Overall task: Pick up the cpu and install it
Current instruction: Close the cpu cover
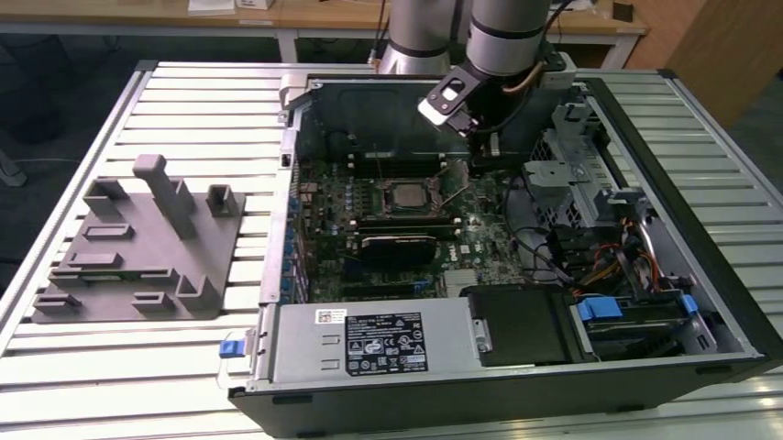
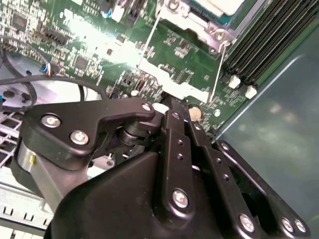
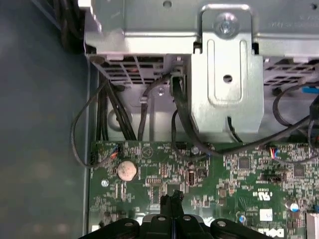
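The cpu (image 1: 408,194) lies flat with its pale metal top up inside the dark socket frame (image 1: 408,209) at the middle of the motherboard. Its pale edge also shows in the second wrist view, the cpu (image 2: 219,5) inside the metal frame (image 2: 189,22). My gripper (image 1: 487,170) hangs low inside the case, to the exterior view's right of the socket and just above the green board. In the first wrist view the gripper (image 3: 172,200) has its two black fingertips pressed together with nothing seen between them. The thin socket lever wire (image 2: 217,69) runs close by the fingertips (image 2: 174,105).
The open computer case (image 1: 367,353) lies on a slatted table (image 1: 183,101). A grey tray with upright posts (image 1: 135,252) stands to the exterior view's left. Drive cage metal (image 3: 227,64), black cables (image 3: 179,114), memory slots (image 2: 269,40) and a coin cell (image 3: 126,170) crowd around the gripper.
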`<state>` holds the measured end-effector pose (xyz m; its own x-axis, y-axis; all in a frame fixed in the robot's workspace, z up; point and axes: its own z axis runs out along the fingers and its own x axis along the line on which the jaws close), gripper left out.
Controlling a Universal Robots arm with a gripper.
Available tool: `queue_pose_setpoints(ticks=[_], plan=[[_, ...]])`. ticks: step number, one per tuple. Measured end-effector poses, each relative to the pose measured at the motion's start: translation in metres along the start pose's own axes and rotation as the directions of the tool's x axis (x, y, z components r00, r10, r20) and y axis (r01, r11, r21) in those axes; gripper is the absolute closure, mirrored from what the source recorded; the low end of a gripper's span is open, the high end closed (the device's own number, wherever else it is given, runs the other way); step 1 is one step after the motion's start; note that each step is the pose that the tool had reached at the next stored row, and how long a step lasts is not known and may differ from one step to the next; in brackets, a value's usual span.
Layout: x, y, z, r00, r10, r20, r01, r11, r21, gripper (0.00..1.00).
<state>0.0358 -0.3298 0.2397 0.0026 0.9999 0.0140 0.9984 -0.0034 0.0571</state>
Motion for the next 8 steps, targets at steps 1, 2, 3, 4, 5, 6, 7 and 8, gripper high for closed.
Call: queue_pose_setpoints(ticks=[1, 2, 3, 4, 5, 6, 7, 8], plan=[[0.0000, -0.0023, -0.0002, 1.0000, 0.000, -0.0008, 0.000, 1.0000, 0.0000, 0.89], [0.0000, -0.0051, -0.0003, 1.0000, 0.000, -0.0016, 0.000, 1.0000, 0.0000, 0.89], [0.0000, -0.0081, -0.0004, 1.0000, 0.000, -0.0021, 0.000, 1.0000, 0.0000, 0.89], [0.0000, -0.0113, -0.0006, 1.0000, 0.000, -0.0027, 0.000, 1.0000, 0.0000, 0.89], [0.0000, -0.0147, -0.0008, 1.0000, 0.000, -0.0031, 0.000, 1.0000, -0.0001, 0.89], [-0.0001, -0.0179, -0.0010, 1.0000, 0.000, -0.0036, 0.000, 1.0000, -0.0001, 0.89], [-0.0001, -0.0210, -0.0011, 1.0000, 0.000, -0.0041, 0.000, 1.0000, -0.0002, 0.89], [0.0000, -0.0241, -0.0013, 1.0000, 0.000, -0.0045, 0.000, 1.0000, -0.0003, 0.89]])
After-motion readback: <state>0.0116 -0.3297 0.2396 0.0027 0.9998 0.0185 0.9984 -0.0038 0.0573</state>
